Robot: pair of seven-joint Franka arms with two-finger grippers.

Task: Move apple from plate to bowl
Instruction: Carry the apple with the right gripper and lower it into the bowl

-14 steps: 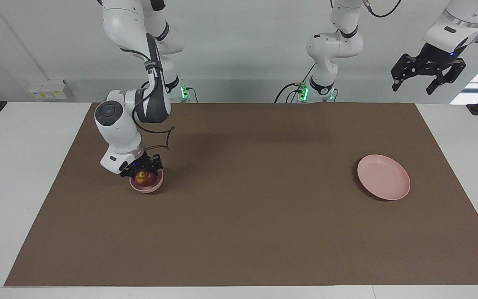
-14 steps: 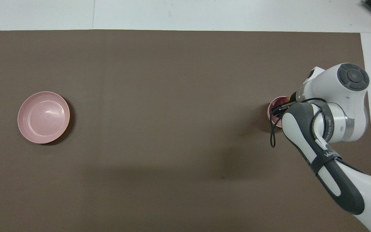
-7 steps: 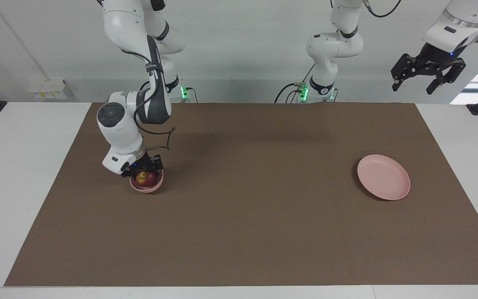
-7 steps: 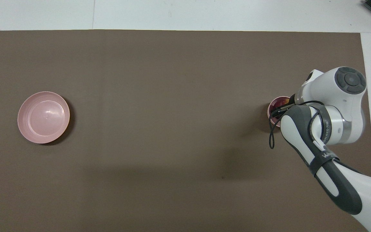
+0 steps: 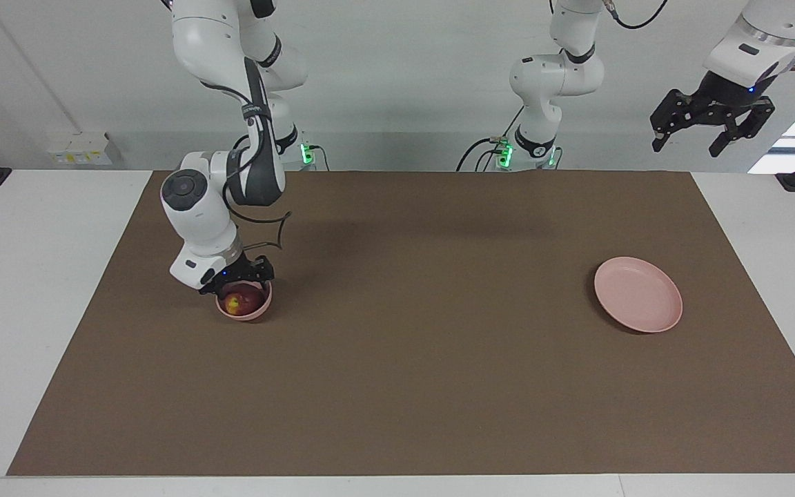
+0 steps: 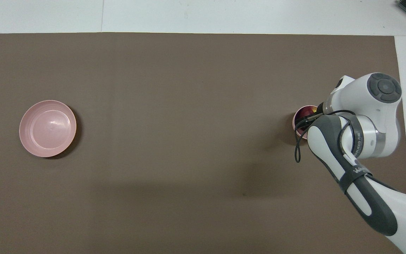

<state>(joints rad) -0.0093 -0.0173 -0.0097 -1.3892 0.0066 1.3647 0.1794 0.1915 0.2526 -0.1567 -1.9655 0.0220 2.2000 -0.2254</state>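
The dark red apple (image 5: 241, 301) with its yellowish patch lies inside the small pink bowl (image 5: 246, 315) toward the right arm's end of the table. My right gripper (image 5: 240, 281) hangs just over the bowl, open, its fingers spread to either side above the apple and not gripping it. In the overhead view the right arm covers most of the bowl (image 6: 297, 120); only a sliver of the apple (image 6: 307, 112) shows. The flat pink plate (image 5: 638, 295) (image 6: 47, 128) sits bare toward the left arm's end. My left gripper (image 5: 712, 128) waits open, high above the table's edge.
A brown mat (image 5: 411, 359) covers the table between bowl and plate. A loose black cable (image 5: 270, 231) loops off the right arm's wrist just above the bowl.
The right gripper has opened and let go of the apple, which has settled lower in the bowl. The wrist has stayed in place. The left arm has not moved.
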